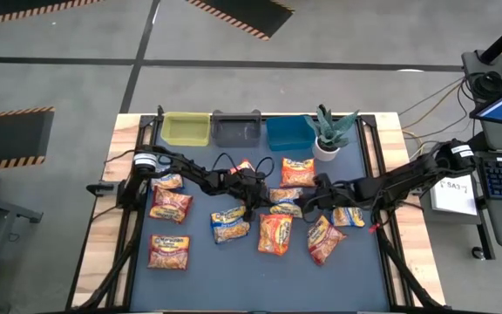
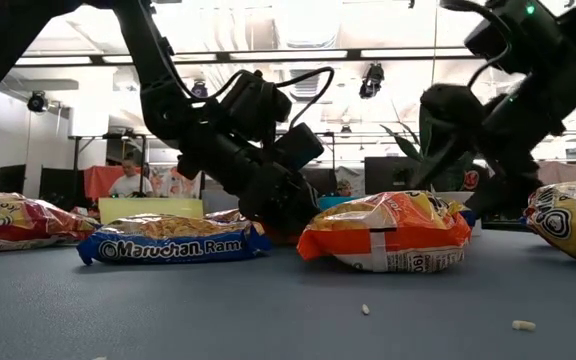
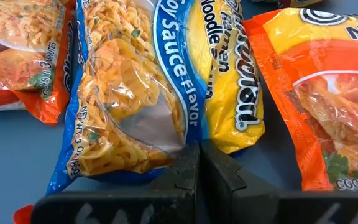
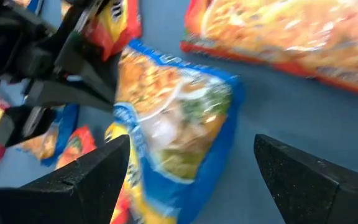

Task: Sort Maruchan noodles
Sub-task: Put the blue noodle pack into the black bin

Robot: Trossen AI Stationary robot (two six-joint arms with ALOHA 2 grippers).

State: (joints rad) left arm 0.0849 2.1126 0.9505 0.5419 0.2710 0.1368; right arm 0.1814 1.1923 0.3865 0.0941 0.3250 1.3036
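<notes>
Several Maruchan noodle packets, orange, red and yellow-and-blue, lie flat on the blue mat (image 1: 234, 270). My left gripper (image 1: 255, 199) is low at the mat's middle, shut at the end of a blue-and-yellow soy sauce packet (image 3: 129, 93). That same packet (image 4: 173, 118) lies ahead of my right gripper (image 4: 191, 177). The right gripper is open, coming from the right, with a finger on each side of the packet's other end and apart from it. An orange packet (image 2: 383, 232) and a blue one (image 2: 173, 245) lie nearer the front edge. My left gripper's fingertips meet on the end seam (image 3: 178, 154) of the soy sauce packet, slanting down from the table's left. The fingers hide how much of the seam lies between them. The packet stretches away from the fingertips toward the right gripper, most of it on the mat, between the packets beside it.
Yellow-green (image 1: 186, 129), grey (image 1: 236, 129) and blue (image 1: 288, 131) bins line the far edge, with a potted plant (image 1: 329, 135) to their right. Packets crowd the mat's middle and left; its near strip is bare apart from crumbs (image 2: 366, 309).
</notes>
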